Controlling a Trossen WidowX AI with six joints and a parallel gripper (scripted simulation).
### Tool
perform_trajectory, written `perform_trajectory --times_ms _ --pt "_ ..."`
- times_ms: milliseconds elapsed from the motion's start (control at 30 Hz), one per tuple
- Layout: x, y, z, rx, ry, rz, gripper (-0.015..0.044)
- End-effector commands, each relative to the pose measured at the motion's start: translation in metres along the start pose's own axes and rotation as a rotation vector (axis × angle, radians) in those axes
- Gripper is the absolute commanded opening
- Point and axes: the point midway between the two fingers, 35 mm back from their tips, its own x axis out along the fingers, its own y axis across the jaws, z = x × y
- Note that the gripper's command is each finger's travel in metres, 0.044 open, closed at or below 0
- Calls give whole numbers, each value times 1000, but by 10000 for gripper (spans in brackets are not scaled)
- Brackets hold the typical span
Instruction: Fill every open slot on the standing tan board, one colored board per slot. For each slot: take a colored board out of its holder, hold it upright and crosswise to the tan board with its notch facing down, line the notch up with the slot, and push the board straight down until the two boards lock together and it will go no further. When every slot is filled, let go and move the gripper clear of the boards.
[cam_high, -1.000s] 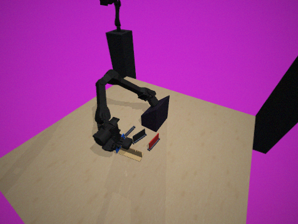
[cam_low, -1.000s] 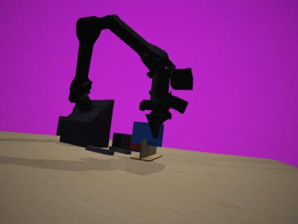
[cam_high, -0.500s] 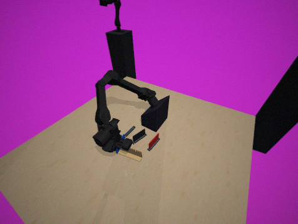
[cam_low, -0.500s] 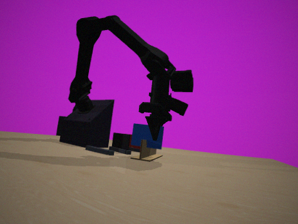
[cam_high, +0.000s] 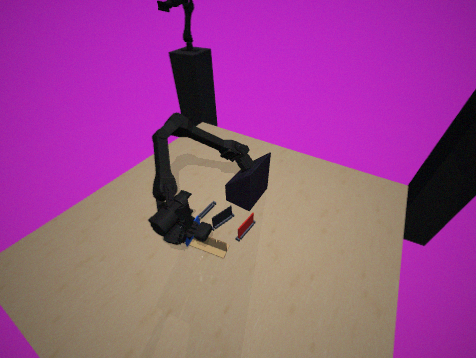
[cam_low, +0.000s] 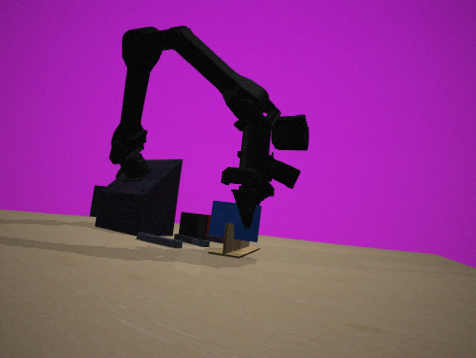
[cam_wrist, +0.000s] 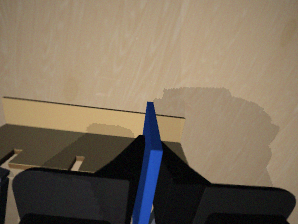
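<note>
- The blue notched board (cam_high: 189, 241) (cam_low: 225, 220) (cam_wrist: 151, 172) is upright and crosswise to the tan board, its lower edge above the tan foot; whether its notch has entered a slot, I cannot tell.
- The gripper (cam_high: 192, 231) (cam_low: 246, 225) (cam_wrist: 147, 141) points down, its fingers narrow and clamped on the blue board's two faces.
- The standing slotted tan board (cam_high: 217, 244) (cam_low: 228, 237) (cam_wrist: 60, 145) is on the worktop (cam_high: 320, 260) (cam_low: 215, 305) (cam_wrist: 55, 45), well in from all its visible edges. Two open slots show in the wrist view, beside the blue board.
- A slim bare holder (cam_high: 207, 210) (cam_low: 160, 240) lies between the tan board and the worktop's far corner in the top view.
- Next to it, the black board (cam_high: 222, 217) (cam_low: 193, 225) stands in its own holder.
- The red board (cam_high: 246, 225) (cam_low: 208, 225) stands in another holder, nearer the worktop's right edge in the top view.
- The arm's dark wedge-shaped base (cam_high: 247, 190) (cam_low: 120, 215) sits beyond the holders, towards the far edge in the top view.
</note>
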Motion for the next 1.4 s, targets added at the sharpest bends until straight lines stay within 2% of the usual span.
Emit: perform_trajectory --times_ms 0,1367 --pt "2 0 -1 -6 1 -2 0" --pt "2 1 -1 3 1 0 0"
